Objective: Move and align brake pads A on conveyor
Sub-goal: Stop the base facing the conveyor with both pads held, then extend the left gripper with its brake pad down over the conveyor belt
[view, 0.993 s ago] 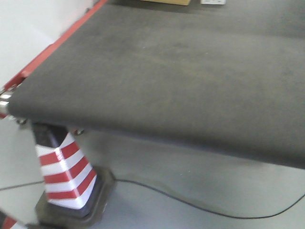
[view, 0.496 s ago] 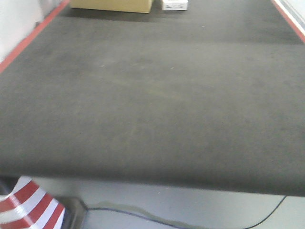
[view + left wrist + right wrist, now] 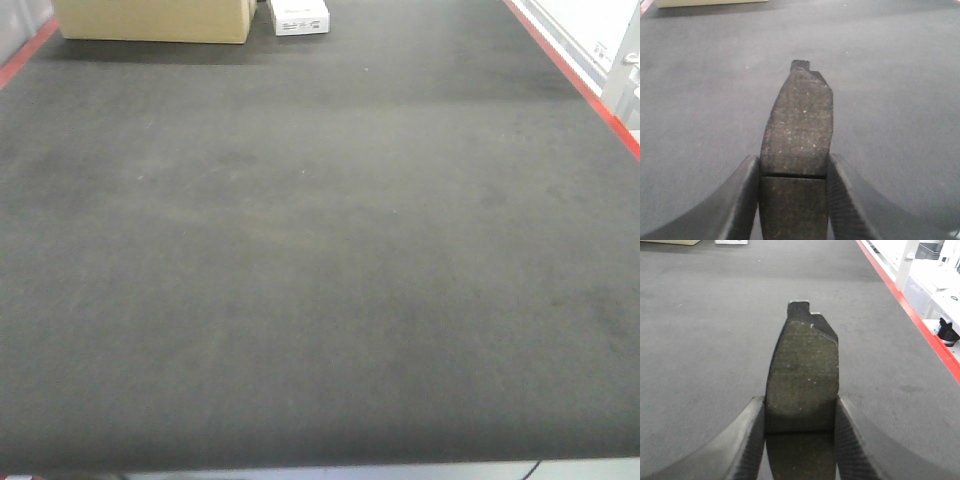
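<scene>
- Your left jaws clench one brake pad [image 3: 799, 125], your right jaws a second brake pad [image 3: 802, 365], both over the conveyor [image 3: 320, 250].
- Lower each flat, edges parallel, before you release.

Front view is swinging rightward and tilting up along the conveyor [image 3: 320, 250]. The belt is now filling nearly the whole frame. Its near edge is dropping from mid-frame to the very bottom, leaving only a thin pale floor strip [image 3: 400, 470]. The striped red-and-white cone at lower left is sliding out and is no longer seen. The cardboard box [image 3: 150, 18] and white box [image 3: 298, 16] are coming further into the upper left, sitting lower than 0.5 s ago. The left red edge [image 3: 22, 58] is shrinking into the upper-left corner. The right red edge [image 3: 572, 78] is lengthening down the upper right.
</scene>
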Motion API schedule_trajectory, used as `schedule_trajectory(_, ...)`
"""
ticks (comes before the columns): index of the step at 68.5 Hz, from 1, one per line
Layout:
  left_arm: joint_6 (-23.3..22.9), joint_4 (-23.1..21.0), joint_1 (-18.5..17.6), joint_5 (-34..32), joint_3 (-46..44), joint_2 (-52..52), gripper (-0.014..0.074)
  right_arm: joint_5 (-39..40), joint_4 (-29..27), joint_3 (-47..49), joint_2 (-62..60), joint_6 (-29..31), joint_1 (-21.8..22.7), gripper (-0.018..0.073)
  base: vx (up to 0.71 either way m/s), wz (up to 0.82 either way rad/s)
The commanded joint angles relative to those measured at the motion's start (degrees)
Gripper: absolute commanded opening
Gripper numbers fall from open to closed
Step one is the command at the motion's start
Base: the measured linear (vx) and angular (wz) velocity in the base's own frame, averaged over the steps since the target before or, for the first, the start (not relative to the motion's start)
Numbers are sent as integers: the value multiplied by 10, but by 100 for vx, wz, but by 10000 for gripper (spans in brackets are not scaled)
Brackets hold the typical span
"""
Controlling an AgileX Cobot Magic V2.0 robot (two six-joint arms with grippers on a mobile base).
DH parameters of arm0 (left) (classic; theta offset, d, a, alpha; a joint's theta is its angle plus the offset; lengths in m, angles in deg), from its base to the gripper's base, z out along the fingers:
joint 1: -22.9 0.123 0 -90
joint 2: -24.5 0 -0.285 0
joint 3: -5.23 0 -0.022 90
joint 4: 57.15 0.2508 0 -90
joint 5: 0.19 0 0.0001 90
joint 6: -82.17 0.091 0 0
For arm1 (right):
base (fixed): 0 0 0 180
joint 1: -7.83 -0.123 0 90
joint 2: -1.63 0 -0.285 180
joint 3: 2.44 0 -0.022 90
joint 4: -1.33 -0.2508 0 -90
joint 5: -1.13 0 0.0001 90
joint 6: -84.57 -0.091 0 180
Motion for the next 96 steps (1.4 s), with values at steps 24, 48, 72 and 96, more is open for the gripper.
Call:
schedule_trajectory(24, -2, -9, -2, -55, -18, 5, 94, 57, 6, 18, 3, 6, 3, 101, 9, 3)
schedule_trajectory(48, -2, -9, -2, -55, -18, 5, 94, 57, 6, 18, 3, 6, 3, 101, 1, 0)
schedule_trajectory(72, -2, -9, -2, -61, -18, 5, 94, 57, 6, 18, 3, 6, 3, 101, 0, 0)
schedule_trajectory(96, 101, -87, -2, -79, -36, 92, 94, 57, 6, 18, 3, 6, 3, 101, 0, 0)
